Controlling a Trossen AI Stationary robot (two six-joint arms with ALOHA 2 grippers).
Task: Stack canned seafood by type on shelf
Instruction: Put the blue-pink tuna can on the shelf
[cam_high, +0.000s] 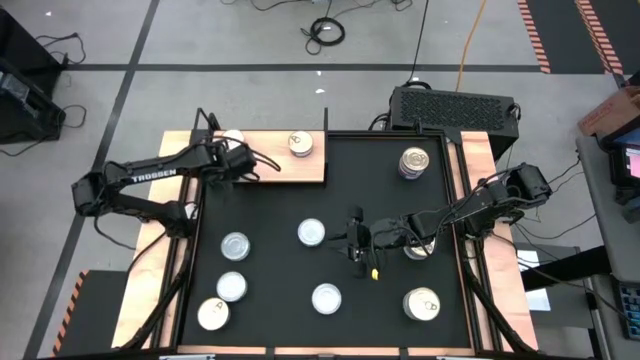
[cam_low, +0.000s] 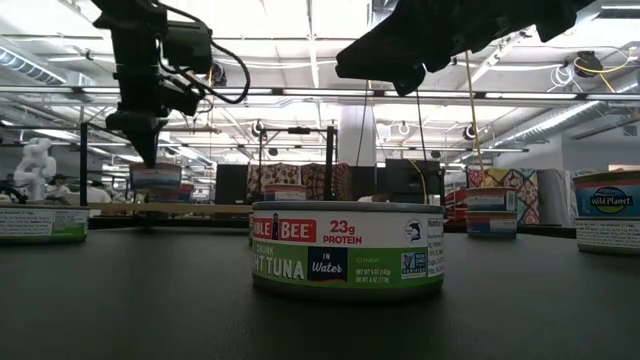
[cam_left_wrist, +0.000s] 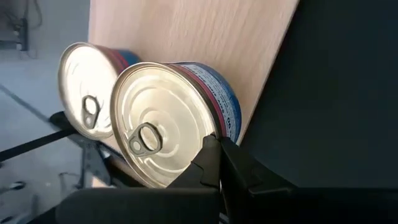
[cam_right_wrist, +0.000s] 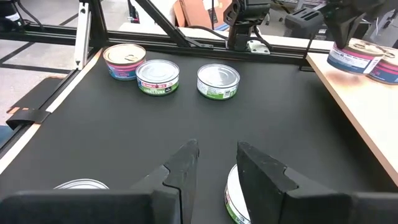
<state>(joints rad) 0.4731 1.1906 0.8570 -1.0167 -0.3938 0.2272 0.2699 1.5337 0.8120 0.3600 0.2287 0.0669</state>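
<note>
Right now the left gripper (cam_high: 240, 160) sits over the left end of the shelf (cam_high: 300, 172), fingers pinched fully together with nothing between them, their tips just beside the rim of a gold-lidded tin (cam_left_wrist: 168, 124) with a red and blue label; the wrist view cannot settle whether they touch it. A second pull-tab tin (cam_left_wrist: 87, 87) stands just behind that one on the wooden board. From above, another gold-lidded tin (cam_high: 300, 144) rests farther right on the shelf.

Over to the right gripper (cam_high: 358, 243), hovering mid-mat with its jaws about halfway apart and empty; a green-labelled tin (cam_right_wrist: 233, 199) lies just beside its fingers on the black mat (cam_high: 270, 210).

Labels, then: the low view shows a front tin (cam_low: 347, 249) reading "BEE", "23g PROTEIN", "TUNA" and "in Water". At the far right, a blue tin (cam_low: 608, 208) reads "Wild Planet". The left arm (cam_high: 140, 178) carries "TROSSEN" in white.

More silver tins are scattered across the mat, with a stack of two tins standing near the back right corner.
</note>
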